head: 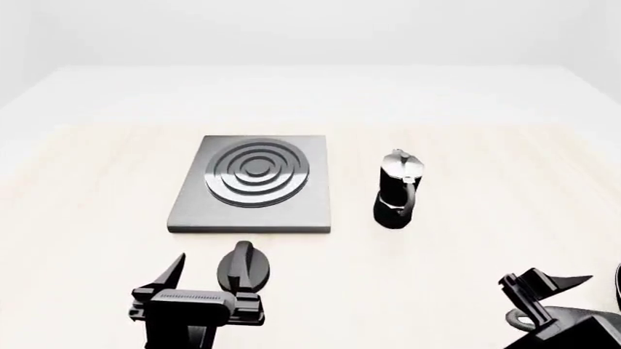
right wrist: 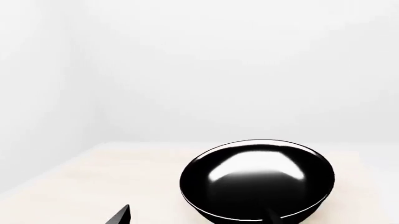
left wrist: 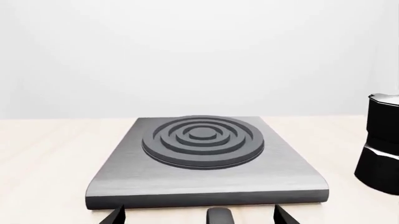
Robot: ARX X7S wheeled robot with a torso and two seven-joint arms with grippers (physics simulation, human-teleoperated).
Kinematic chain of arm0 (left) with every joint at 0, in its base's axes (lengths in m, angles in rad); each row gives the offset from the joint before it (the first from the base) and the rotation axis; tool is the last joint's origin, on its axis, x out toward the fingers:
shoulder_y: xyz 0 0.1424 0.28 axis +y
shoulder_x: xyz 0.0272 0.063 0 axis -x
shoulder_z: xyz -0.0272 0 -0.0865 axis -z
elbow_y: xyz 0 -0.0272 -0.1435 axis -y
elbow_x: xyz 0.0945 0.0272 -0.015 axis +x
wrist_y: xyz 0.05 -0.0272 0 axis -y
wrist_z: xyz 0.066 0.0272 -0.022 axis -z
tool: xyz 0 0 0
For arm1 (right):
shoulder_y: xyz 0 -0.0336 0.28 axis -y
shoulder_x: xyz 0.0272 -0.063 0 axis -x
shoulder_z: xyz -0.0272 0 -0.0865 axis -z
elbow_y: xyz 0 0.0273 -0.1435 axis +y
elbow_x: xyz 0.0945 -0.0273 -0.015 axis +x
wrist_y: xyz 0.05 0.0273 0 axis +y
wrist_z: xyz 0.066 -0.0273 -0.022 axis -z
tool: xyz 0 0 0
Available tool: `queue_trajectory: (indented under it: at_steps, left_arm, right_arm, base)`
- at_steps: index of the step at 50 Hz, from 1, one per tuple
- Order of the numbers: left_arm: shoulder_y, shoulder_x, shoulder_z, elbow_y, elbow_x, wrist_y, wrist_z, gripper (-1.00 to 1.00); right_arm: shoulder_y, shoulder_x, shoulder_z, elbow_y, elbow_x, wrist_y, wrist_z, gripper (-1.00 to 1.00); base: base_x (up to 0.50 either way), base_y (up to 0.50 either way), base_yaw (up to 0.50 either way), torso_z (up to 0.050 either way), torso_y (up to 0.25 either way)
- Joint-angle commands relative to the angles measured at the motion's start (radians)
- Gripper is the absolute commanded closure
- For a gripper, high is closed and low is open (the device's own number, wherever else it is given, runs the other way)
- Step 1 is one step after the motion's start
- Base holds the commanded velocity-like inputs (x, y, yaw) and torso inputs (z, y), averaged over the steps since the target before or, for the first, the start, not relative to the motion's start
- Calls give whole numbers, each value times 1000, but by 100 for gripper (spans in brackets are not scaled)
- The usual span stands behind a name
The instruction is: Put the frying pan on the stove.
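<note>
The frying pan [right wrist: 257, 179], glossy black, sits on the table close ahead of my right gripper [right wrist: 193, 219], its handle [right wrist: 274, 218] pointing towards the camera. One right fingertip [right wrist: 121, 215] shows beside the pan; the other is hidden against the black. In the head view only a dark sliver of the pan [head: 618, 285] shows at the right edge, next to my open, empty right gripper [head: 542, 282]. The stove [head: 254, 185] lies flat at the table's middle. My left gripper [head: 209, 275] is open just in front of the stove [left wrist: 206, 158], which fills the left wrist view.
A small black knob [head: 243, 263] lies on the table between my left gripper's fingers; it also shows in the left wrist view [left wrist: 219, 216]. A black-and-silver moka pot [head: 398, 189] stands right of the stove, also in the left wrist view [left wrist: 380, 144].
</note>
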Motion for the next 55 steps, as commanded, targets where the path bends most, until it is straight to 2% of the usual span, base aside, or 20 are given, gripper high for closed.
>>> queue_trajectory:
  at_steps: [1, 10, 24, 55]
  left_arm:
    - [-4, -6, 4, -13, -15, 9, 4, -100]
    - [-10, -12, 5, -15, -21, 7, 1, -100]
    - [-6, -21, 18, 0, -20, 2, -8, -100]
    - [27, -43, 36, 47, -32, 3, -29, -100]
  right_arm:
    - [12, 1, 0, 58, 43, -50, 67, -100]
    - [22, 6, 5, 109, 75, -83, 112, -100]
    - [60, 17, 5, 199, 183, -109, 100, -100]
    - [140, 32, -22, 197, 257, -69, 180, -100]
  base:
    - [0, 0, 0, 0, 0]
    - [0, 0, 0, 0, 0]
    - [0, 0, 0, 0, 0]
    - [0, 0, 0, 0, 0]
